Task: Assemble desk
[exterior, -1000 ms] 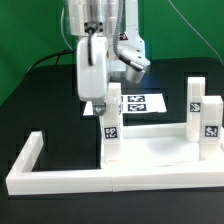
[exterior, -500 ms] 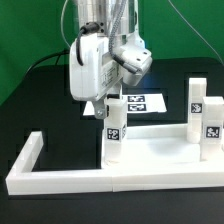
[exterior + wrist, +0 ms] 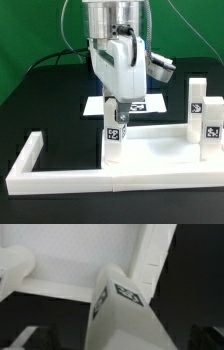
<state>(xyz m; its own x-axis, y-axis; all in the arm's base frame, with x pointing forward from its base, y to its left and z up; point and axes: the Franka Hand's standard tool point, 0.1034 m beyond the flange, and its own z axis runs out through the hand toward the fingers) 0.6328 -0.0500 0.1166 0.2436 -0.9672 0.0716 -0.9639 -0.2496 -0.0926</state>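
Note:
The white desk top (image 3: 155, 150) lies flat inside the border frame. One white tagged leg (image 3: 114, 135) stands upright at its corner toward the exterior view's left. My gripper (image 3: 113, 104) is around the upper end of this leg. In the wrist view the leg (image 3: 125, 308) fills the middle, turned edge-on, with dark gaps between it and the fingers (image 3: 24, 336) on both sides, so the jaws stand open. Two more tagged legs (image 3: 197, 104) (image 3: 211, 124) stand at the desk top's right end. The desk top's rim (image 3: 150, 258) shows behind the leg.
Long white frame bars (image 3: 100, 181) run along the front and up the exterior view's left (image 3: 32, 148). The marker board (image 3: 140, 103) lies on the black table behind the leg, partly hidden by my arm.
My wrist has turned about the leg and the arm body has swung toward the exterior view's right. The leg stays in place with its tag still facing the camera.

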